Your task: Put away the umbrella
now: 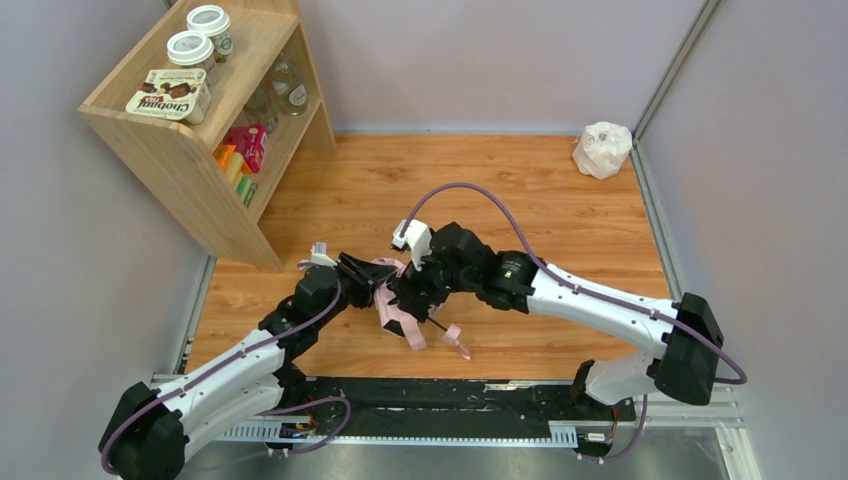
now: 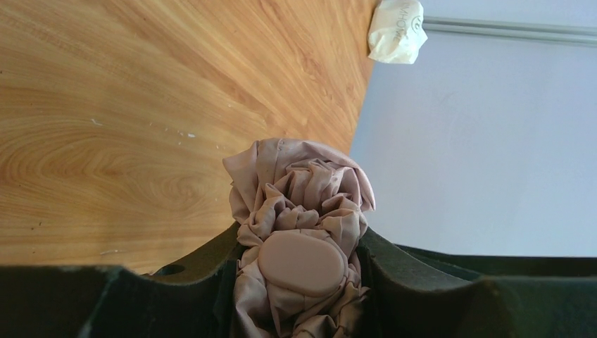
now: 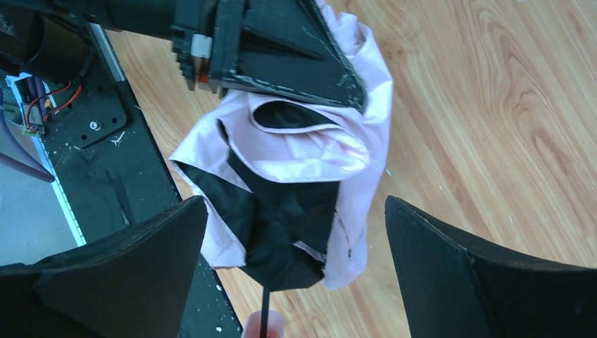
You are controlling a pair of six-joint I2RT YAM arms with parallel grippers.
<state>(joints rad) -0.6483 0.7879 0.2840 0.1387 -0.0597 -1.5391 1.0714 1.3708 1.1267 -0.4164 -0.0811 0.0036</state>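
The pale pink umbrella (image 1: 397,312) hangs collapsed just above the wooden floor between my two grippers. My left gripper (image 1: 362,272) is shut on its bunched top; in the left wrist view the jaws (image 2: 301,282) pinch the crumpled fabric (image 2: 299,190) around a pink oval cap (image 2: 301,262). My right gripper (image 1: 415,290) is open. In the right wrist view its fingers (image 3: 134,267) stand apart on either side of the pink fabric with black lining (image 3: 296,169). The thin black shaft (image 3: 265,313) runs down to the pink handle (image 3: 264,328). The handle and wrist loop (image 1: 458,340) lie near the floor.
A wooden shelf unit (image 1: 200,120) with jars, a box and packets stands at the back left. A small white plastic bag (image 1: 602,148) lies in the back right corner, also in the left wrist view (image 2: 398,29). A black base rail (image 1: 440,405) runs along the near edge.
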